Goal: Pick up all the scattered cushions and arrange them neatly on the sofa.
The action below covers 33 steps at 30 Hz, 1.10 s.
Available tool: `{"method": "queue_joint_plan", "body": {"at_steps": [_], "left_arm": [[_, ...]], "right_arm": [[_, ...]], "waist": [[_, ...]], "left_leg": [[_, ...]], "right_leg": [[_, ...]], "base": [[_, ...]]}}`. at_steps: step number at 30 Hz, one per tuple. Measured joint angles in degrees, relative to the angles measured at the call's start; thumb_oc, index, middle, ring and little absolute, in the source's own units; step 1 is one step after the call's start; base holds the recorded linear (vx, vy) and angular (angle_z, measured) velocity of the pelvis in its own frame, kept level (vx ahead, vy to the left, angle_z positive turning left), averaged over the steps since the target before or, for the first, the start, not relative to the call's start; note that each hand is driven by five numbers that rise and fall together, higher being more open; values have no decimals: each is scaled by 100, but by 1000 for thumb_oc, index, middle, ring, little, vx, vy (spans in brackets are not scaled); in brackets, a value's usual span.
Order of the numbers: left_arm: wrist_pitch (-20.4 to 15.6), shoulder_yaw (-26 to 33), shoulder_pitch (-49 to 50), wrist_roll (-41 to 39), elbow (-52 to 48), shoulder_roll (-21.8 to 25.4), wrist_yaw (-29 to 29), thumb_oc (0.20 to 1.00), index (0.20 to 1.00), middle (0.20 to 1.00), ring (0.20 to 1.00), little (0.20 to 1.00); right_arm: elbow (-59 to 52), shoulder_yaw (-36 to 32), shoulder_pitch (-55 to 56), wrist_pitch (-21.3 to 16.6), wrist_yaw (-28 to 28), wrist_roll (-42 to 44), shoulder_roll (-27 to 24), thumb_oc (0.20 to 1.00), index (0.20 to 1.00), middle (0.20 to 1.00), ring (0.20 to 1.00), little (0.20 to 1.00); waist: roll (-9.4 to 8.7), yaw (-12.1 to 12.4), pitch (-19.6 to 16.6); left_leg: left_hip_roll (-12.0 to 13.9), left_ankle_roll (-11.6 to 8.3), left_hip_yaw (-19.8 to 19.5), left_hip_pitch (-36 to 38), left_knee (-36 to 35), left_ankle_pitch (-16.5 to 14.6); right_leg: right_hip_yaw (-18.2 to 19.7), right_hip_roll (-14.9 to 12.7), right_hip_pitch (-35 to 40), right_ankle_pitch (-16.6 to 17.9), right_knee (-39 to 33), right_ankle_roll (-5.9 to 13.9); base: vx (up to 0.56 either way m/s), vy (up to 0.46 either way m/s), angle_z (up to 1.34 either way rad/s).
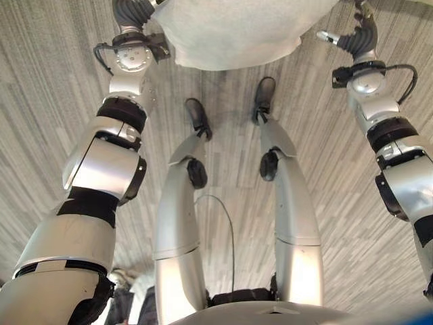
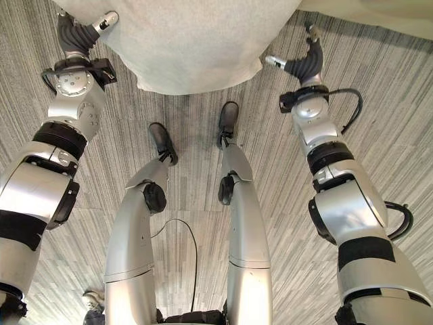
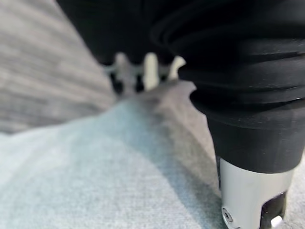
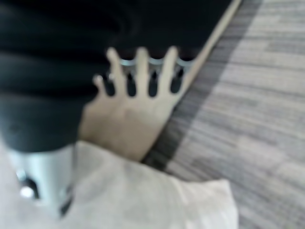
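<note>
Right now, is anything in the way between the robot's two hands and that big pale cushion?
Nothing visible is. The cushion sits between the left hand and the right hand, one at each side edge. The fingers are not gripping it. Grey carpet floor lies below.

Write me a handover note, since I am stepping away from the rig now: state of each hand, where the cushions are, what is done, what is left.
Left hand: against one side of the light grey cushion; fingers open.
Right hand: at the cushion's other side, fingers straight, open.
The cushion sits between both hands, above the striped grey floor.
A beige edge, perhaps the sofa, shows beyond the right fingers.
Done: one cushion reached, not yet taken up.
Left: take it up and place it on the sofa; fetch any others.
</note>
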Motion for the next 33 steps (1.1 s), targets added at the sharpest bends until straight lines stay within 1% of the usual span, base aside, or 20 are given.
{"method": "queue_joint_plan", "body": {"at_steps": [1,3,6,7,8,10,13,16,17,18,19,21,25,27,28,29,30,31,32,33], "left_arm": [[7,-104,-32,-87,-30,-66,-19,1000,1000,1000,1000,1000],[-3,-354,-168,-224,-325,9,-17,1000,1000,1000,1000,1000],[-34,-429,-295,-222,-472,-66,31,1000,1000,1000,1000,1000],[-35,-468,-296,-221,-485,-202,37,1000,1000,1000,1000,1000],[-55,-470,-304,-219,-487,-222,35,1000,1000,1000,1000,1000],[-85,-571,-301,-215,-660,-389,98,1000,1000,1000,1000,1000],[-128,-631,-306,-206,-740,-485,206,1000,1000,1000,1000,1000],[-126,-632,-303,-203,-757,-452,207,1000,1000,1000,1000,1000],[-126,-632,-299,-203,-758,-454,207,702,702,702,702,702],[-126,-625,-289,-203,-762,-463,210,576,576,576,576,576],[-126,-613,-271,-203,-786,-443,219,200,200,200,200,200],[-126,-582,-205,-205,-877,-437,258,200,200,200,200,200],[-125,-240,266,-201,-1299,-453,362,200,200,200,200,200],[-206,-130,744,-158,-1650,-417,456,200,200,200,200,200],[-195,202,1204,-147,-2179,-386,468,200,200,200,200,200],[-211,351,1815,-113,-2546,-425,469,200,200,200,200,200],[-367,439,3289,219,-3503,-597,448,200,200,200,200,200],[-407,447,3801,341,-3713,-824,434,200,200,200,200,200],[-370,512,4326,355,-4093,-898,418,200,200,200,200,200],[-373,533,4639,389,-4390,-880,378,200,200,200,200,200]], "right_arm": [[-4,27,-71,17,-24,35,-20,1000,1000,1000,1000,1000],[-54,158,-305,65,-50,64,-85,1000,1000,1000,1000,1000],[-127,179,-486,65,-61,68,-106,1000,1000,1000,1000,1000],[-91,192,-482,68,-99,116,-136,1000,1000,1000,1000,1000],[-87,192,-469,68,-106,117,-182,1000,1000,1000,1000,1000],[-91,274,-569,69,-108,269,-224,1000,1000,1000,1000,1000],[-314,469,-664,90,-103,439,-163,1000,1000,1000,1000,1000],[-389,497,-648,93,-102,445,-81,1000,1000,1000,1000,1000],[-418,491,-643,94,-102,445,-78,313,313,313,313,313],[-468,483,-623,100,-96,447,-69,200,200,200,200,200],[-570,479,-608,104,-98,453,-37,200,200,200,200,200],[-665,447,-570,106,-125,505,30,200,200,200,200,200],[-1211,226,-187,112,-217,532,123,200,200,200,200,200],[-1676,188,188,114,-217,424,171,200,200,200,200,200],[-2140,-15,554,136,-216,366,203,200,200,200,200,200],[-2557,-66,1123,139,-205,247,229,200,200,200,200,200],[-3518,-291,2672,-68,-176,-14,244,200,200,200,200,200],[-3695,-419,3189,-134,-170,-25,312,200,200,200,200,200],[-4037,-714,3658,-112,-138,-97,384,200,200,200,200,200],[-4370,-906,3953,-124,-72,-184,382,200,200,200,200,200]], "waist": [[7,-4,-6],[34,26,-34],[40,138,-30],[43,210,-31],[43,277,-31],[55,347,-34],[63,433,-30],[82,459,-33],[94,457,-38],[104,454,-43],[107,436,-45],[112,438,-46],[115,405,-44],[176,372,-201],[175,334,-165],[172,308,-155],[175,289,-1039],[163,259,-1381],[167,188,-1522],[161,184,-1499]], "left_leg": [[0,-1,-1,-14,-5,1],[-2,0,0,-167,8,3],[-4,14,0,-301,33,14],[-4,12,-1,-298,25,15],[-7,13,-1,-297,23,17],[-41,22,7,-318,-42,42],[-75,-2,-17,-342,-89,102],[-76,-24,-42,-341,-88,123],[-76,-23,-43,-341,-86,130],[-75,-26,-46,-341,-87,136],[-74,-27,-48,-341,-87,141],[-72,-35,-52,-337,-89,160],[-67,-37,-57,-177,-117,185],[-84,-48,-113,-43,-182,223],[-81,-59,-123,221,-281,242],[-84,-72,-124,688,-476,276],[-106,-198,-219,888,-707,188],[-115,-165,-265,1060,-708,192],[-104,-191,-275,1152,-632,142],[-98,-218,-281,1249,-605,111]], "right_leg": [[-1,3,-6,0,-23,1],[3,4,-139,9,-57,41],[7,2,-268,50,-50,13],[6,0,-268,50,-42,13],[0,-7,-269,51,-32,11],[10,-32,-322,51,-26,15],[4,-48,-389,27,43,-19],[-6,-48,-397,17,80,-35],[-6,-48,-397,18,84,-37],[-6,-48,-396,21,87,-40],[-7,-48,-396,24,90,-44],[-8,-42,-394,32,91,-55],[-24,-42,-232,49,75,-79],[-73,-44,-54,40,10,-56],[-132,-39,239,56,-129,-70],[-182,-17,742,106,-347,-63],[-231,19,1000,-8,-564,151],[-273,33,1207,-20,-637,165],[-296,10,1301,-53,-531,182],[-301,0,1395,-105,-482,156]], "base": [[0,0,0],[0,0,0],[0,0,0],[0,0,0],[0,-12,3],[7,-33,5],[10,-15,7],[5,-2,2],[0,0,0],[0,0,0],[0,0,0],[0,0,0],[0,0,0],[-18,4,4],[0,0,0],[0,0,0],[0,0,0],[0,0,0],[0,0,0],[0,0,0]]}}
